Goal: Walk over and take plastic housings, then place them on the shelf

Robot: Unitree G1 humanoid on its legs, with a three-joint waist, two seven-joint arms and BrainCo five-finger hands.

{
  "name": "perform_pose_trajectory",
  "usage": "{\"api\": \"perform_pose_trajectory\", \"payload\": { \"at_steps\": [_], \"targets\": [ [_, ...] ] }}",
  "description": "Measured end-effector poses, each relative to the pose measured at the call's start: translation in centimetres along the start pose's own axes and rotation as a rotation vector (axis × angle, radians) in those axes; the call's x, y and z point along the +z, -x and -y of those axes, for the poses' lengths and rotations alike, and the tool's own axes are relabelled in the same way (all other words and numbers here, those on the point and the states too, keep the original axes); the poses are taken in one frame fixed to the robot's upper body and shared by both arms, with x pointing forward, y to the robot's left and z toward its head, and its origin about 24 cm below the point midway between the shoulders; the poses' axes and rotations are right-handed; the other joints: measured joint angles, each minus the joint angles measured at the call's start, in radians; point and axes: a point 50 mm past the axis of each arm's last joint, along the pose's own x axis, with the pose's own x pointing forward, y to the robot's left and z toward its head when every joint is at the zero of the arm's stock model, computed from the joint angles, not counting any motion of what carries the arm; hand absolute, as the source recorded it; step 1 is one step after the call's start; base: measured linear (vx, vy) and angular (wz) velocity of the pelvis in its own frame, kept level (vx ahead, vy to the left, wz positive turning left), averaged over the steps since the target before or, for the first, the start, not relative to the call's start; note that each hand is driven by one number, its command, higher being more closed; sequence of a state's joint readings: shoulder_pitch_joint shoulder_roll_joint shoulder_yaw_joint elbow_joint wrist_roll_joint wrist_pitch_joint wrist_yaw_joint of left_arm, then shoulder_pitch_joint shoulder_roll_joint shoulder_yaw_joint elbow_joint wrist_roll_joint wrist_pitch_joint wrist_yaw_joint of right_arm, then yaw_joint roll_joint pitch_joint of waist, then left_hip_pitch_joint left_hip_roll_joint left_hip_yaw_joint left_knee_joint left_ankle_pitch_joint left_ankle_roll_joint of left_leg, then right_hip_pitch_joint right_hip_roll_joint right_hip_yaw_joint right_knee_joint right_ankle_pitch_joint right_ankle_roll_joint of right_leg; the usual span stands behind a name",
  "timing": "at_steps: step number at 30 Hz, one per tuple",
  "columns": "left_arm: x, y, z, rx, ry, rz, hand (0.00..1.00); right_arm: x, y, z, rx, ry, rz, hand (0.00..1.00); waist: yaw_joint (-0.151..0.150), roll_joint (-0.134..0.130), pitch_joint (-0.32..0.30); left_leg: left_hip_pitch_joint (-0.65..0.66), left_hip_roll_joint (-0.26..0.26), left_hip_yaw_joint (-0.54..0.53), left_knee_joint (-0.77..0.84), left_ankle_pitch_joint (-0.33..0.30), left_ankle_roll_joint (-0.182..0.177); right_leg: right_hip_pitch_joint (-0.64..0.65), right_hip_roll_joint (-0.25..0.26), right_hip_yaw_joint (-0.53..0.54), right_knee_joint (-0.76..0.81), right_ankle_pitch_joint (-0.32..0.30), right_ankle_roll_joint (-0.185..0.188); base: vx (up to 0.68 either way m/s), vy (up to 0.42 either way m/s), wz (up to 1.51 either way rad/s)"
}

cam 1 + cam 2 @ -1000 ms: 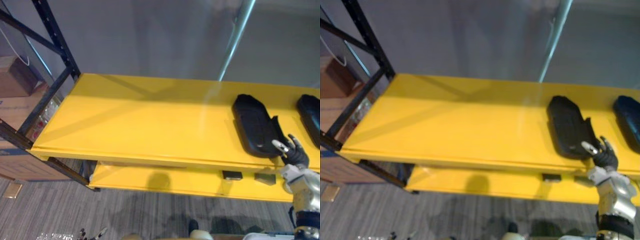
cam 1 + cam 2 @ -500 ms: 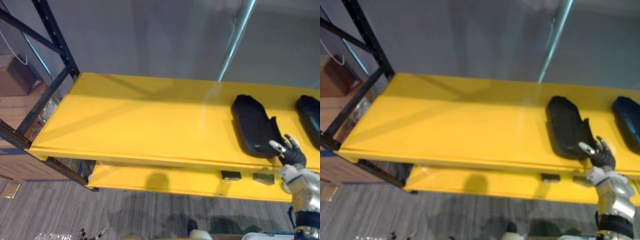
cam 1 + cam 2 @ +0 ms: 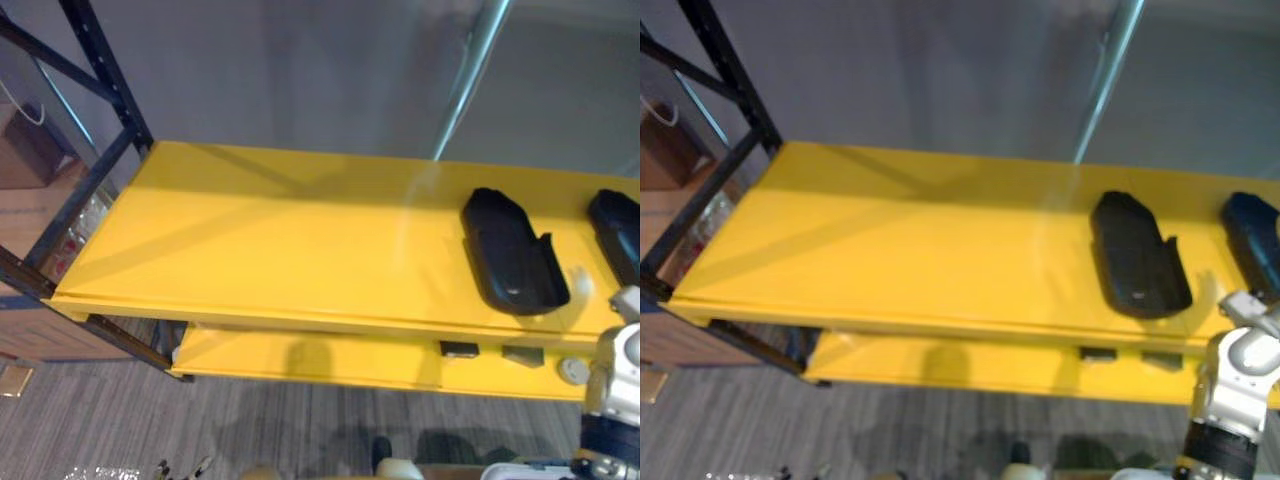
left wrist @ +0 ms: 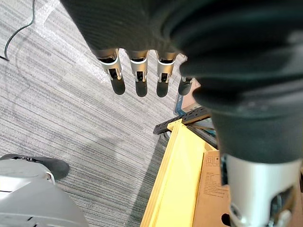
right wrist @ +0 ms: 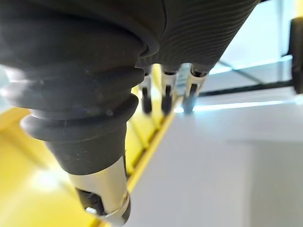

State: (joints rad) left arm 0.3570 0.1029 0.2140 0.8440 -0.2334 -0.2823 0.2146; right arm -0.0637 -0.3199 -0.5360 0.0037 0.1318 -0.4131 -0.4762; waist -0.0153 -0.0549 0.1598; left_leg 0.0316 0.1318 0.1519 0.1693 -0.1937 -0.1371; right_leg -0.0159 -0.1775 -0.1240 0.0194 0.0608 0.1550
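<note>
Right hand (image 5: 166, 92): fingers straight, side by side, holding nothing, at the front edge of the yellow metal shelf (image 3: 280, 240). Long black plastic housing (image 3: 512, 252) lies flat on the shelf, ahead and left of this hand, apart from it. Second black plastic housing (image 3: 617, 222) lies straight ahead. Left hand (image 4: 138, 66): fingers straight, empty.

We face upper shelf board (image 3: 250, 240), running left to right. On it, toward right end: plastic housing (image 3: 512, 252), long axis near-to-far, nearer end close to near edge. Second housing (image 3: 620, 225) further right, apart from first. Below, lower shelf board (image 3: 330, 362); on it, under first housing, small part (image 3: 459, 349), another part (image 3: 523, 354) just right. Rack upright (image 3: 100, 70) at far left corner. Pole (image 3: 468, 80) behind shelf. Cardboard box (image 3: 35, 335) left, below.
</note>
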Motion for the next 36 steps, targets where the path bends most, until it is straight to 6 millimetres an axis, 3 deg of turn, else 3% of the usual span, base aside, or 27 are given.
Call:
{"api": "perform_pose_trajectory", "payload": {
  "at_steps": [5,11,17,26,30,36],
  "targets": [
    [-0.3,0.3,0.8,-0.013,0.016,-0.005,0.0,0.2,5.9,-0.8,0.226,-0.052,-0.116,1.0,-0.005,0.019,0.01,0.001,0.007,0.028,-0.004,-0.009,-0.003,-0.019,0.011,0.028,-0.002,-0.001,-0.001,0.04,0.005,-0.15],
    [-0.8,0.8,1.6,-0.027,0.039,-0.014,0.0,-1.4,11.2,0.6,0.326,-0.058,-0.367,1.0,-0.033,0.023,0.015,0.024,0.015,0.073,-0.008,-0.02,-0.005,-0.026,0.025,0.062,-0.002,-0.005,-0.007,0.04,0.009,-0.18],
    [-0.8,1.0,2.2,-0.055,0.031,0.0,0.0,-3.1,13.1,2.1,0.314,-0.012,-0.495,1.0,-0.052,0.037,0.023,0.04,0.016,0.088,-0.015,-0.022,-0.004,-0.027,0.022,0.073,0.01,-0.009,-0.005,0.0,0.009,-0.07],
    [-1.1,1.1,2.1,-0.074,-0.005,-0.004,0.0,-5.0,14.7,3.3,0.291,0.03,-0.629,1.0,-0.05,0.062,0.014,0.04,0.027,0.094,-0.007,-0.022,-0.005,-0.032,0.024,0.072,0.025,-0.014,-0.007,0.0,0.0,0.0],
    [-0.9,0.9,1.8,-0.068,-0.015,0.001,0.0,-5.4,14.3,3.4,0.285,0.04,-0.625,1.0,-0.049,0.063,0.01,0.039,0.026,0.091,-0.005,-0.022,-0.005,-0.032,0.022,0.071,0.027,-0.014,-0.007,0.0,0.0,0.0],
    [-1.0,0.9,1.7,-0.068,-0.019,-0.009,0.0,-5.6,12.0,3.2,0.224,0.052,-0.558,1.0,-0.044,0.062,0.006,0.039,0.025,0.072,-0.001,-0.021,-0.005,-0.019,0.02,0.056,0.024,-0.014,-0.007,0.0,0.001,0.06]
  ]
}}
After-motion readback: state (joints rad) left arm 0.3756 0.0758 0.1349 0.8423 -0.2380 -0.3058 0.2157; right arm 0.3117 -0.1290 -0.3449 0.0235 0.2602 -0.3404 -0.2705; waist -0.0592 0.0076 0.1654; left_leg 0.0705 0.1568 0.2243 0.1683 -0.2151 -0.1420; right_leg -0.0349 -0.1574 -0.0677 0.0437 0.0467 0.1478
